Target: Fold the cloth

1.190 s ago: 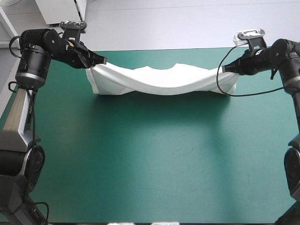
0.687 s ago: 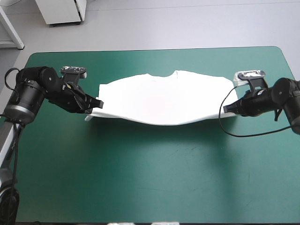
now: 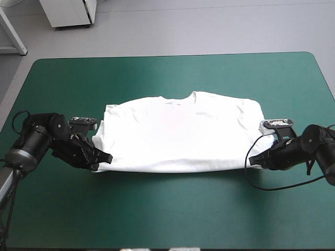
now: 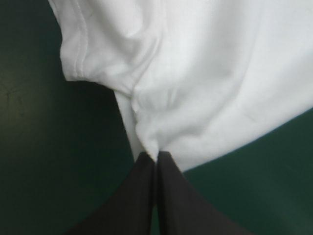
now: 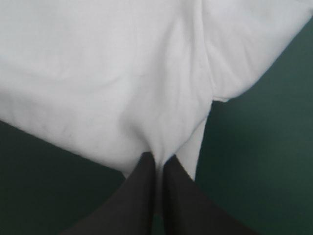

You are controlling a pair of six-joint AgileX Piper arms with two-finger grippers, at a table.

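Since a fold needs a flat start, you had the table (image 3: 167, 73) carrying the T-shirt (image 3: 178, 130) spread at its middle, collar toward the far edge. Left hand (image 3: 108, 156) and right hand (image 3: 250, 159) were each pressed nearly together, pinching a near corner, probably for tension.

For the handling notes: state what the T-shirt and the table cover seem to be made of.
T-shirt: thin, soft knit cloth, probably cotton, matte white; it lies in soft creases and puckers where the left gripper pinches it. Table cover: smooth teal-green sheet with a faint sheen, shown by a pale glare patch; it could be vinyl, rubber or coated fabric, and the look does not settle which.
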